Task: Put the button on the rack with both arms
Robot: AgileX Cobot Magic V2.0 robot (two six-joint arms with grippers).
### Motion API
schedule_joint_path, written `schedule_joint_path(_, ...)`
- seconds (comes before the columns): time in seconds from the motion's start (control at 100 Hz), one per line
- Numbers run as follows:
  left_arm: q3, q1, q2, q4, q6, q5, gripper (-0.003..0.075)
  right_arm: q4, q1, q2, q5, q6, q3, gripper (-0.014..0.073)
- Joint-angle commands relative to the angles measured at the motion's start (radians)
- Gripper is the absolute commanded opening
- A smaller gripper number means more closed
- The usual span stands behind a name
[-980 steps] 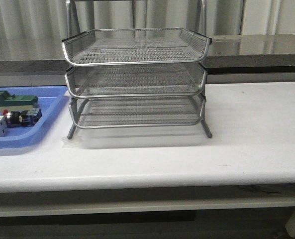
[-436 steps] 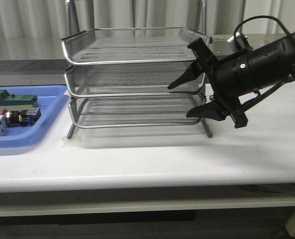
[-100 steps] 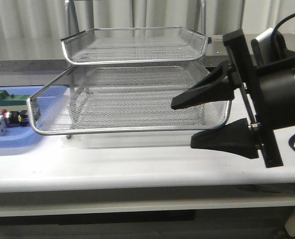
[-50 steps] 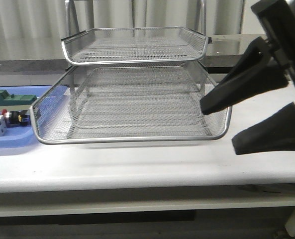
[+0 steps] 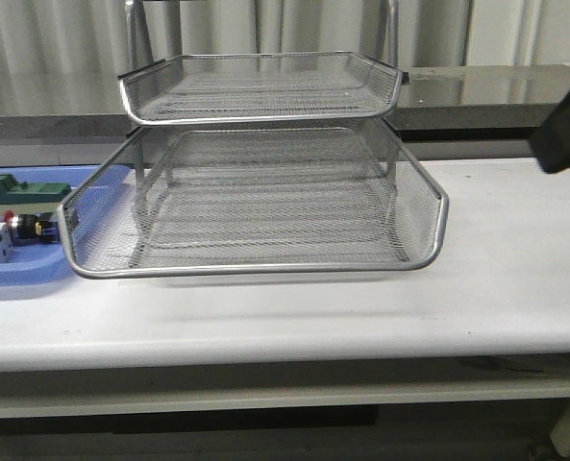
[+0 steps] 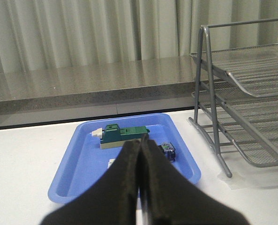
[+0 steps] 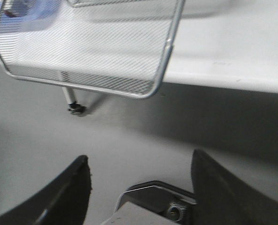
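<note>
Button (image 5: 30,227) — red head, dark body — lies in the blue tray (image 5: 35,269) left of the rack (image 5: 256,173), whose middle tier juts forward over the bench (image 5: 515,269). Left tool (image 6: 139,154) is pressed together, empty; right tool (image 7: 141,183) spread wide, empty — mostly cut off in the front view.

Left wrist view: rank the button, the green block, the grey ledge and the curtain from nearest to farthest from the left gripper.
From the left gripper:
1. The button, in the blue tray, just past the fingertips.
2. The green block, deeper in the same tray.
3. The grey ledge, beyond the table.
4. The curtain, behind the ledge.
</note>
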Motion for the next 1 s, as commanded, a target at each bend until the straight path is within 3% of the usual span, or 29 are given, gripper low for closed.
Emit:
schedule_joint_path(0.0, 0.056, -0.005, -0.032, 0.001, -0.006, -0.083, -0.0021, -0.192, 0.0, -0.043, -0.007, 0.116, -0.071, 0.0474)
schedule_joint_path(0.16, 0.056, -0.005, -0.032, 0.001, -0.006, -0.083, -0.0021, -0.517, 0.0, -0.105, 0.049, 0.295, -0.11, 0.0447)
schedule_joint_path(0.25, 0.056, -0.005, -0.032, 0.001, -0.006, -0.083, -0.0021, -0.625, 0.0, -0.145, 0.091, 0.375, -0.111, 0.041)
schedule_joint_path(0.56, 0.056, -0.005, -0.032, 0.001, -0.006, -0.083, -0.0021, -0.665, 0.0, -0.308, 0.271, 0.391, -0.111, 0.0384)
schedule_joint_path(0.68, 0.056, -0.005, -0.032, 0.001, -0.006, -0.083, -0.0021, -0.667, 0.0, -0.361, 0.299, 0.391, -0.111, 0.0244)
schedule_joint_path(0.85, 0.056, -0.005, -0.032, 0.001, -0.006, -0.083, -0.0021, -0.666, 0.0, -0.406, 0.299, 0.391, -0.111, -0.0065)
schedule_joint_path(0.99, 0.056, -0.005, -0.032, 0.001, -0.006, -0.083, -0.0021, -0.665, 0.0, -0.419, 0.299, 0.393, -0.111, -0.0069)
